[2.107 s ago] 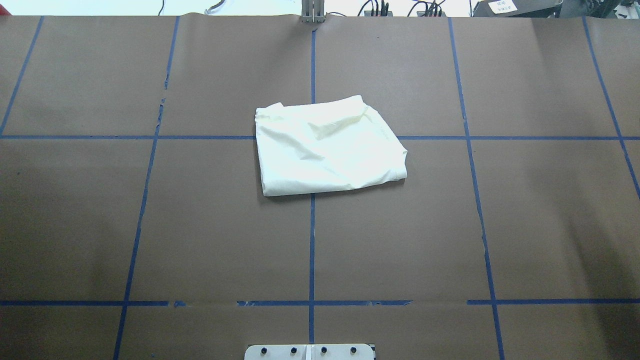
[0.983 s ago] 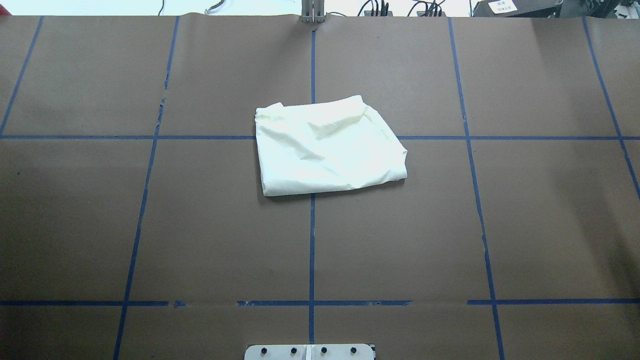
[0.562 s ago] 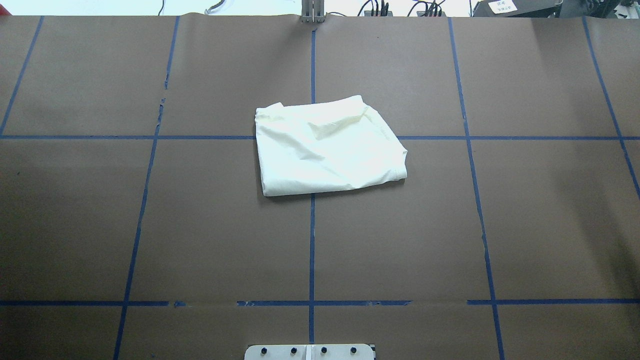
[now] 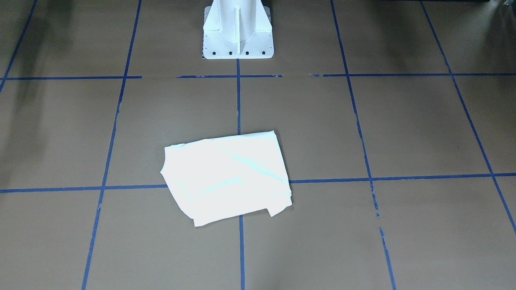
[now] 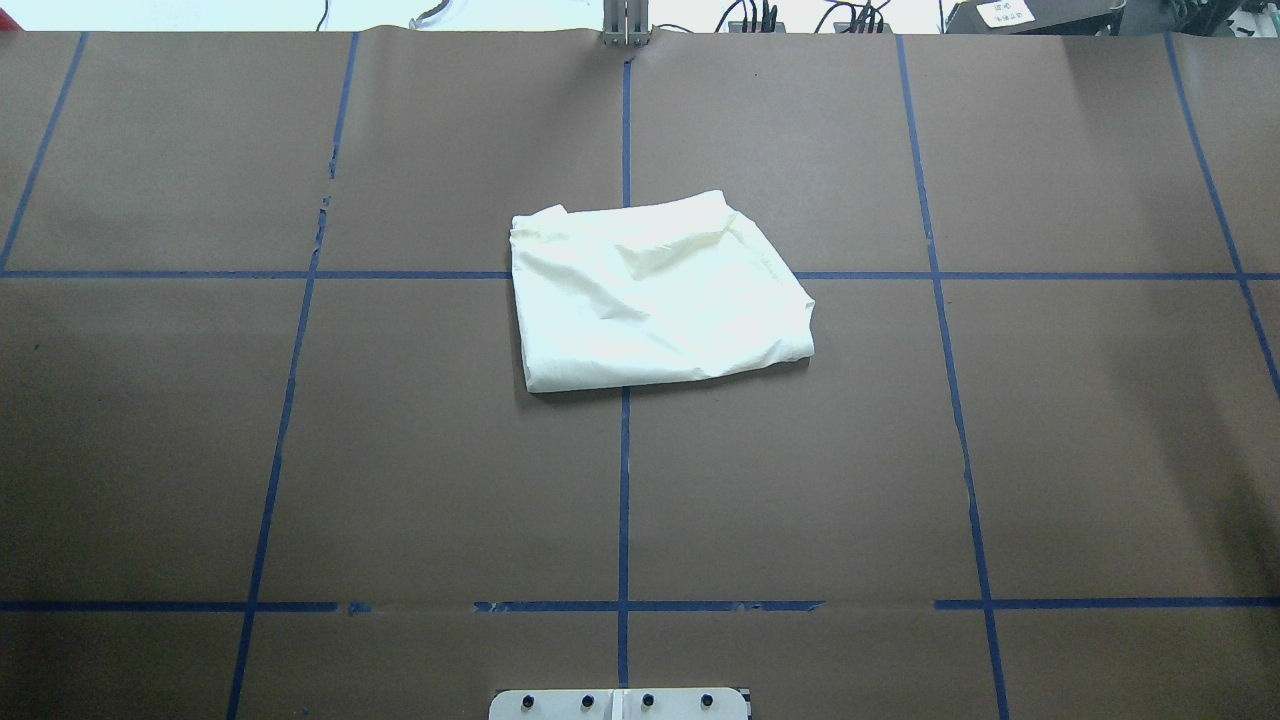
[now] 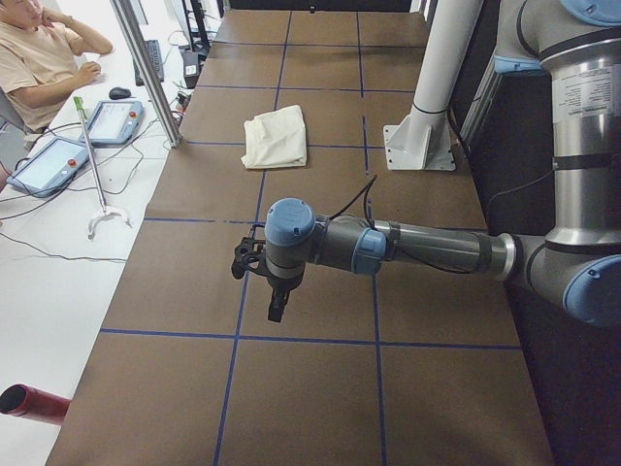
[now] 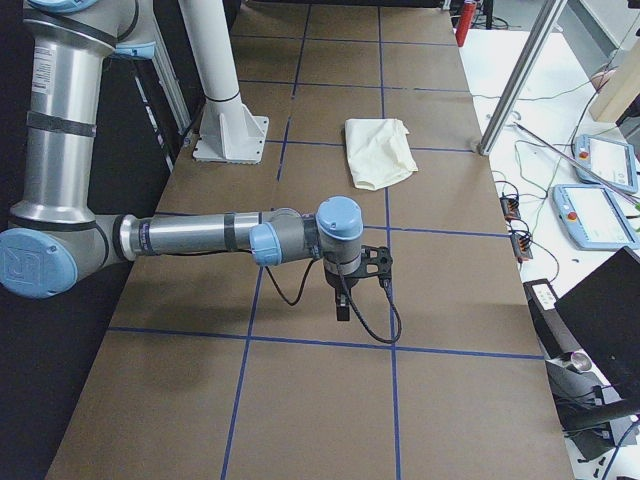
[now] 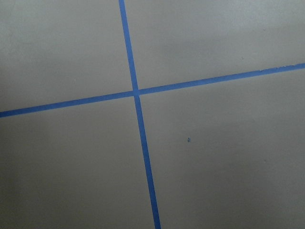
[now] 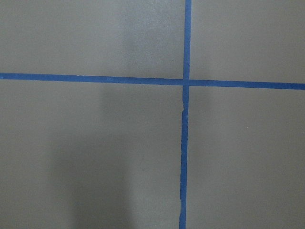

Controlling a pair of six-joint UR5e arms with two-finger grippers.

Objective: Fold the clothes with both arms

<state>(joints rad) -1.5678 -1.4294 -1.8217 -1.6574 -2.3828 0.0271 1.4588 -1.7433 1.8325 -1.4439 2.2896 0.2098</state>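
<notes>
- Overhead exterior view shows neither of my arms. It catches the shirt (image 5: 655, 300) on the table (image 5: 400, 450), so both tools sit outside that frame.
- My left gripper (image 6: 277, 313) hangs pointing down over a tape cross (image 8: 136, 92) toward my left end of the table. The shirt lies well apart from it, off toward the middle. I judge the tool is held clear so it cannot disturb the cloth. I cannot tell whether its fingers are spread or pressed together. Only a side view catches it, and its own camera shows just table and tape.
- The shirt lies between my two tools, out in front of the pedestal (image 4: 238, 28). It is a compact, roughly rectangular bundle lying flat across a tape crossing. To my eye the folding looks finished. No print shows and the sleeves are out of sight. A small flap sticks out at the edge away from me.
- My right gripper (image 7: 343, 305) mirrors the left one. It points down over a second cross (image 9: 186, 82), well apart from the shirt on the other side. Here too I cannot tell how the fingers stand.
</notes>
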